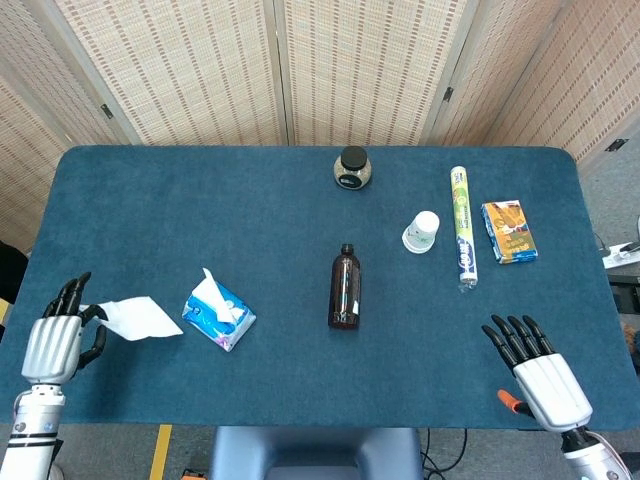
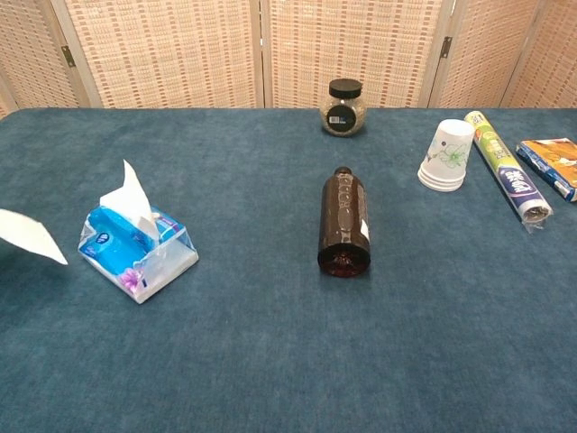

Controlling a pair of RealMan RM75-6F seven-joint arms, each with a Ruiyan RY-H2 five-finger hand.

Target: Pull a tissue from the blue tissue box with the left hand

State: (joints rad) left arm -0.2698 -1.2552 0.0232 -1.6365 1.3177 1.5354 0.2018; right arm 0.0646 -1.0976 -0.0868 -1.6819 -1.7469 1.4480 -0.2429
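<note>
The blue tissue box (image 1: 220, 314) lies tilted on the blue table at front left, a fresh white tissue poking up from its slot; the chest view shows the same box (image 2: 137, 249). My left hand (image 1: 55, 341) is at the table's front left corner, left of the box, and pinches a pulled-out white tissue (image 1: 138, 318) that hangs free of the box. In the chest view only the tissue's corner (image 2: 29, 235) shows at the left edge; the hand is out of frame. My right hand (image 1: 540, 375) hovers at front right, fingers spread, holding nothing.
A brown bottle (image 1: 344, 288) lies on its side mid-table. Behind it stands a dark-lidded jar (image 1: 352, 168). At right are a paper cup (image 1: 421, 232), a long wrapped roll (image 1: 462, 227) and an orange-blue packet (image 1: 509, 231). A folding screen backs the table.
</note>
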